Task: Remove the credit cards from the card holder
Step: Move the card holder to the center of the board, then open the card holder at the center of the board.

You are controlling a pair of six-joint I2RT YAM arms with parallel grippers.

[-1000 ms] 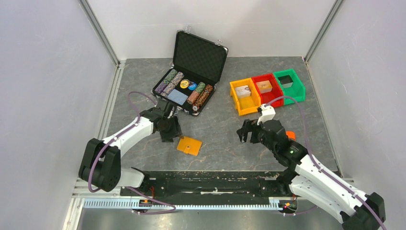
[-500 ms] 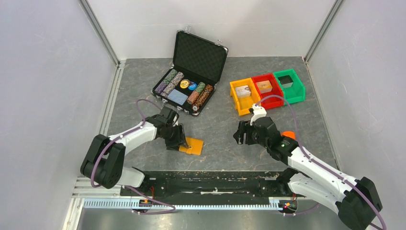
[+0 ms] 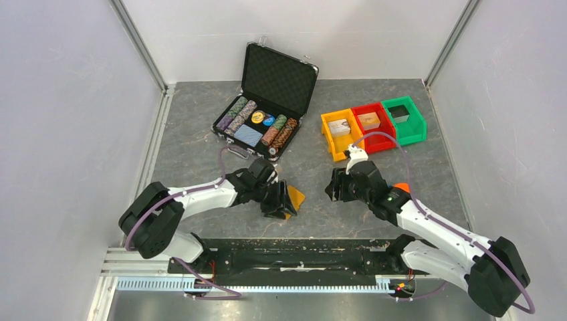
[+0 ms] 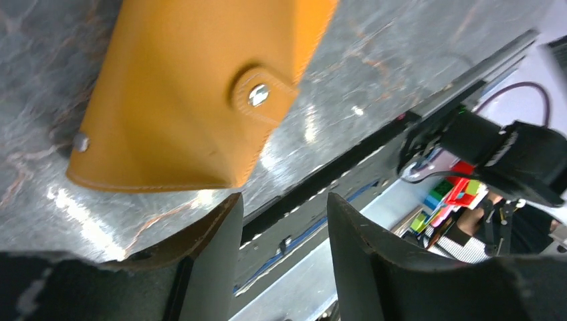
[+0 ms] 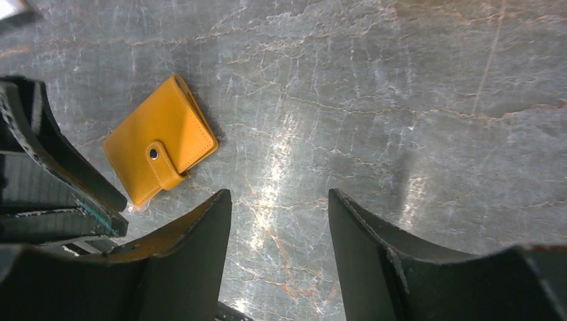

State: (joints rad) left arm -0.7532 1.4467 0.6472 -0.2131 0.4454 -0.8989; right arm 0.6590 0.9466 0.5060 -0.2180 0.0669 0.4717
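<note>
The card holder point(image 3: 294, 198) is a flat orange wallet, snapped shut, lying on the grey table near the front edge. It also shows in the left wrist view point(image 4: 187, 93) and in the right wrist view point(image 5: 160, 147). The credit cards are hidden. My left gripper point(image 3: 279, 200) is open and empty, low against the wallet's left side; in its own view point(image 4: 281, 200) the wallet lies just beyond the left fingertip point(image 4: 224, 214). My right gripper point(image 3: 334, 188) is open and empty above bare table, to the right of the wallet point(image 5: 279, 197).
An open black chip case point(image 3: 267, 107) with chips and a blue patterned deck stands at the back. Orange point(image 3: 329, 144), red point(image 3: 382, 110) and green point(image 3: 418, 124) bins stand at the back right. A black rail point(image 3: 301, 251) runs along the front edge.
My left gripper has swept right along the table, and the wallet has shifted right with it. My right gripper has come down slightly.
</note>
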